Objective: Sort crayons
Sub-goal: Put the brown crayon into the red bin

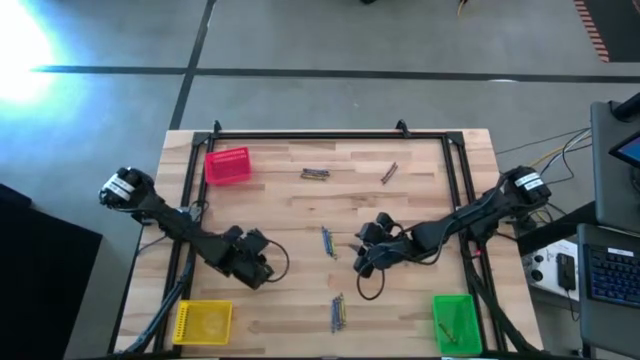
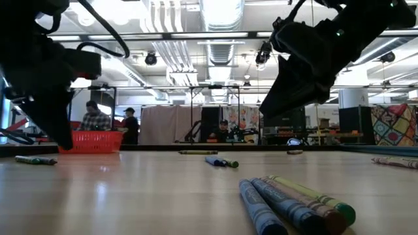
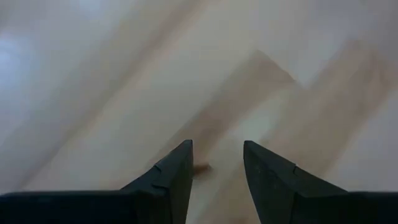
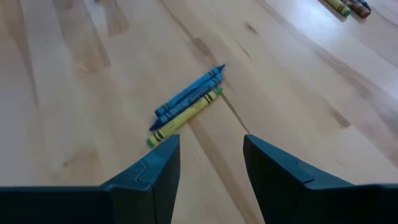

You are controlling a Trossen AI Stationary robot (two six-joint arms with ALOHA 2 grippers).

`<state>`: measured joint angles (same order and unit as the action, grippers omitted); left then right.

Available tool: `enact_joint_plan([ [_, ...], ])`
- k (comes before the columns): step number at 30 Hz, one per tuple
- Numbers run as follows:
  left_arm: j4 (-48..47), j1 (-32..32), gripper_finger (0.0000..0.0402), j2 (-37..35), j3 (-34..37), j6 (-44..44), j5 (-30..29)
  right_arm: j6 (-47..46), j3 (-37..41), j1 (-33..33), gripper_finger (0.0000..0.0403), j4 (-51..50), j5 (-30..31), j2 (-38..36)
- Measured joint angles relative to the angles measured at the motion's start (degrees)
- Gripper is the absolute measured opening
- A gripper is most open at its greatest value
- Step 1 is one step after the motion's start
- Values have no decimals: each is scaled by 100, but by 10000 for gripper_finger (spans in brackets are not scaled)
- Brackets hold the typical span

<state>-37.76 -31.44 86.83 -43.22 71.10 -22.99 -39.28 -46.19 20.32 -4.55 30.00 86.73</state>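
Crayons are found in several small clusters on the worktop: a blue-and-yellow-green trio [image 4: 186,104] near the centre, a cluster [image 1: 338,312] close to the near edge between the two near bins, a greyish cluster [image 1: 315,174] toward the far edge, and a brown one [image 1: 389,173] just to its right. At least one crayon is seen lying inside the green bin [image 1: 455,322] at the near right corner; the yellow bin [image 1: 203,322] at the near left corner and the red bin [image 1: 228,166] near the far left corner show no contents that can be made out. The sorting is judged to be at an early stage, with most clusters left on the wood. The right hand [image 4: 205,163] is held low just right of the central trio, its fingers spread and empty, the trio lying a short way ahead of the tips; this trio is judged the likely next pick. The left hand [image 3: 217,167] is held close over bare wood left of centre, fingers parted, nothing gripped between them. The worktop [image 1: 420,200] is pale butcher-block wood inside a dark frame, standing on a grey concrete floor. In the low view a workshop hall with ceiling lights is seen beyond the far edge, with a few people [image 2: 95,117] seated in the distance.
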Motion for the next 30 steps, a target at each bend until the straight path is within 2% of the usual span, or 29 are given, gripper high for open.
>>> enact_joint_plan([
  [4, -5, 1, 126, 7, 0, -475, 527, 32, 2, 0, 166, 14, 2, 168],
  [8, -464, 4, 126, 7, 0, -788, 689, 42, 2, 0, 167, -28, -3, 346],
  [12, -962, 4, 126, 9, 31, -1019, 650, 36, 6, 0, 166, -124, -41, 440],
  [20, -947, 21, 126, 18, 76, -1945, 296, 75, 39, 2, 166, -119, -51, 382],
  [30, -134, 37, 126, -7, 535, -2757, 246, 91, 39, 2, 166, -105, -57, 405],
])
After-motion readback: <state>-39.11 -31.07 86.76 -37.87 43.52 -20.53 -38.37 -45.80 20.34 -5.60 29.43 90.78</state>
